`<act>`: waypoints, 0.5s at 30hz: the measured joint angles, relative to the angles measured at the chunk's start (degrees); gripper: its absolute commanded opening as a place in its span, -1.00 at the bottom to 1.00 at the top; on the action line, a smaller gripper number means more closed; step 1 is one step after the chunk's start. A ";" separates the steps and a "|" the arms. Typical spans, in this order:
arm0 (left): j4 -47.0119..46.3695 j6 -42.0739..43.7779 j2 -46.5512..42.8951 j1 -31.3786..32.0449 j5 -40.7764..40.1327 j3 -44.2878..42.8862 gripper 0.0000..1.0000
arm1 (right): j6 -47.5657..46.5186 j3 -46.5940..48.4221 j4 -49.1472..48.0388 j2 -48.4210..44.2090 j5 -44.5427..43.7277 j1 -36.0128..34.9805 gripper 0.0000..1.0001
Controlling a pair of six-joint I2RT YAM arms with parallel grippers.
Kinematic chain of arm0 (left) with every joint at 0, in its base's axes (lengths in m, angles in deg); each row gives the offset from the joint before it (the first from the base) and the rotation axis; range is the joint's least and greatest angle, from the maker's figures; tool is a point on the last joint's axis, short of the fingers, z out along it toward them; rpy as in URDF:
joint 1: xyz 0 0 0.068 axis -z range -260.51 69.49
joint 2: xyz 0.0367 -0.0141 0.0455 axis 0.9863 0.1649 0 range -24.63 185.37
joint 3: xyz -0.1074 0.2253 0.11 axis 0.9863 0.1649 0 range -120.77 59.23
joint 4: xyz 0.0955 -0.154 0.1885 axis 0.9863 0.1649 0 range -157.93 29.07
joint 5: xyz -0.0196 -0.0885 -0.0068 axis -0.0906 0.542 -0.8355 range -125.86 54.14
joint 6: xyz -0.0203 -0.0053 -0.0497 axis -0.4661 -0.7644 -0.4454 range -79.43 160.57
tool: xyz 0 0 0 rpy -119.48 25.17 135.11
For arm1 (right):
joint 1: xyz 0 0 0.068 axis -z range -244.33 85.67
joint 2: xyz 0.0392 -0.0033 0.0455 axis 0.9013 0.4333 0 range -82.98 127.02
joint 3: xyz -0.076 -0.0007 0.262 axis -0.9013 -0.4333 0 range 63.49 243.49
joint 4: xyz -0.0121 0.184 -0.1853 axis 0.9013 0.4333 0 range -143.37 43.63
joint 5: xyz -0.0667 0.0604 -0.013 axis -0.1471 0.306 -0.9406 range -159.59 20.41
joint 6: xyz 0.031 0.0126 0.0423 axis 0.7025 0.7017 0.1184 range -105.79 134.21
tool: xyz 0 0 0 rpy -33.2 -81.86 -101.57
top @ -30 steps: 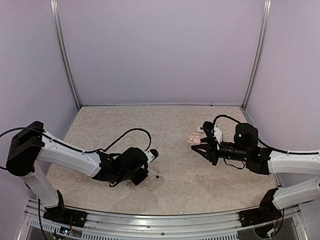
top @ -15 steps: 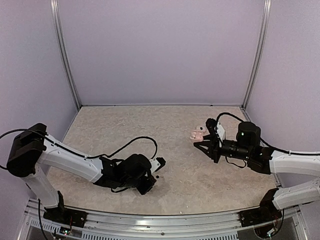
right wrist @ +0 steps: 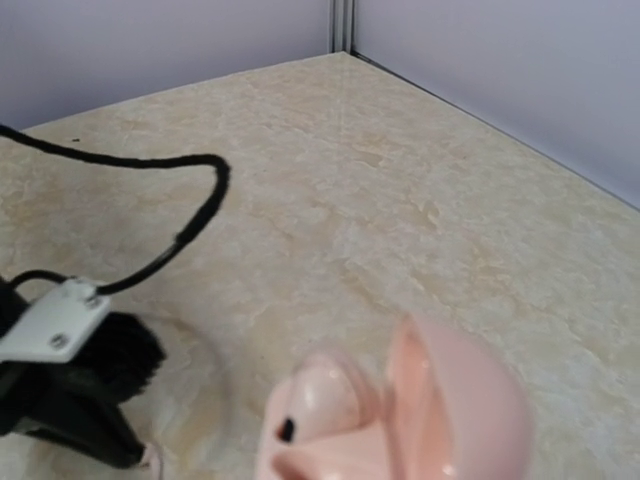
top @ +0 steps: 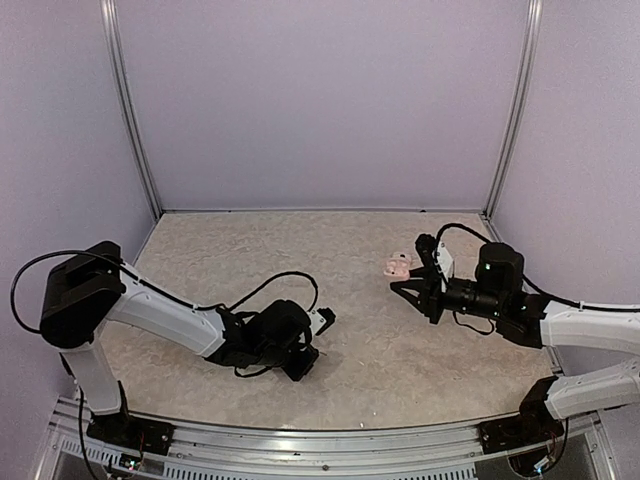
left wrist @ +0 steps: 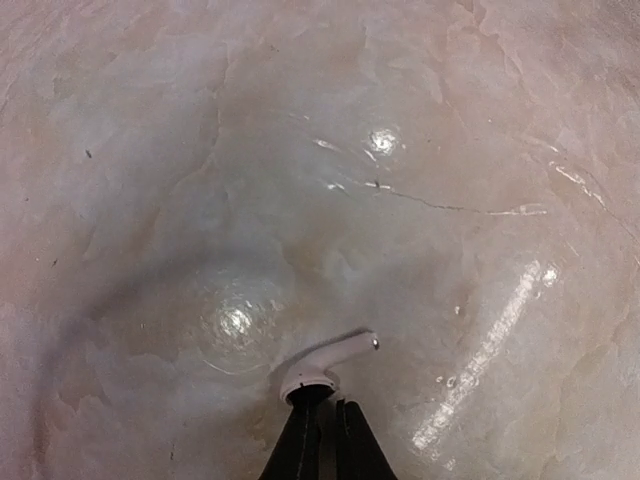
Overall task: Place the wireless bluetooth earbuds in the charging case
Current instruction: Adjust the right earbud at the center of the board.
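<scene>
Left jaws nearly shut, empty, just short of the bulb end of a white earbud [left wrist: 325,368]; the earbud rests on the tabletop [left wrist: 300,150] right at the tips of these jaws, its short stem pointing away from them and to the right. Right jaws shut on a pink charging case [right wrist: 400,420], lid open, held at their tips; case well apart from the left jaws.
</scene>
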 measured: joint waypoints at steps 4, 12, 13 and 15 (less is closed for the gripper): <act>-0.96 0.50 2.36 -2.14 0.44 -2.43 -0.81 | 0.15 -0.17 0.00 -0.37 0.00 0.07 -1.00; -1.42 2.49 5.18 -5.18 0.55 -6.01 -0.66 | 0.17 -0.39 0.20 -1.14 -0.04 0.17 -1.00; -1.33 2.67 5.18 -5.22 0.48 -6.08 -0.61 | 0.17 -0.39 0.26 -1.33 -0.04 0.17 -1.00; -0.42 2.89 5.05 -5.51 0.15 -6.32 -0.49 | 0.17 -0.39 0.39 -1.75 -0.09 0.17 -1.00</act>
